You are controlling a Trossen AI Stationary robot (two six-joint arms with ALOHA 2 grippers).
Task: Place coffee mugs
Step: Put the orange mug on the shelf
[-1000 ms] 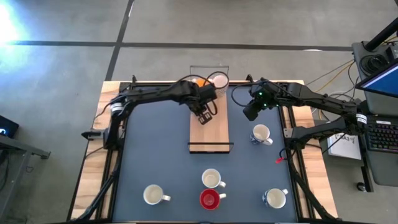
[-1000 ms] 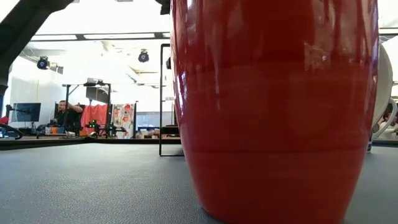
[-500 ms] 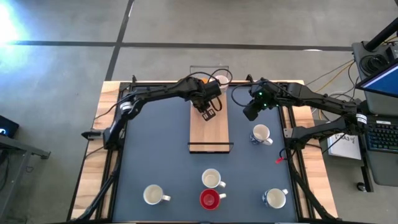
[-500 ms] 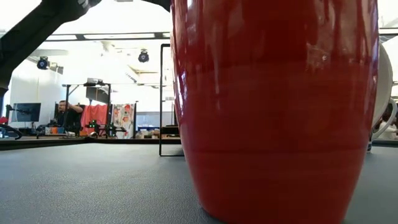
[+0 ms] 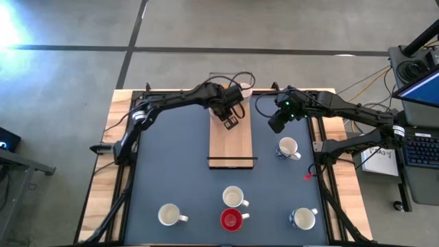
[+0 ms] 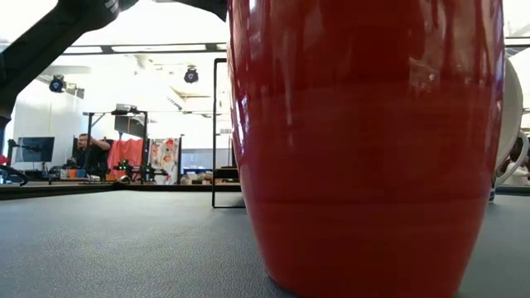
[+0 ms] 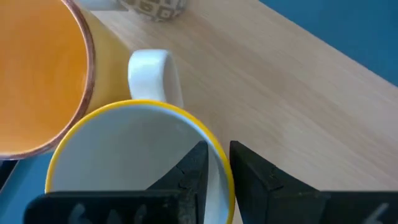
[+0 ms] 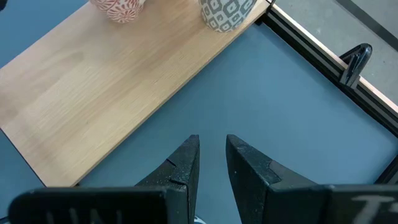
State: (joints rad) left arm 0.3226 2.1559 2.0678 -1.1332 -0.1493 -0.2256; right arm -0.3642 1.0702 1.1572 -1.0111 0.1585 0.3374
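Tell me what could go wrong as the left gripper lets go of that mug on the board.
The left gripper straddles the rim of the yellow-rimmed mug, one finger inside; pulling back sideways could drag or tip it. That mug sits close against the orange mug, so a nudge might knock both on the wooden board. The right gripper hovers over the mat beside the board; a fast left retreat could pass near it.

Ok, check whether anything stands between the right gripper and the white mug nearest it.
Nothing visible does. The right gripper hovers over the blue mat beside the wooden board. The white mug stands close by, with only bare mat between them.
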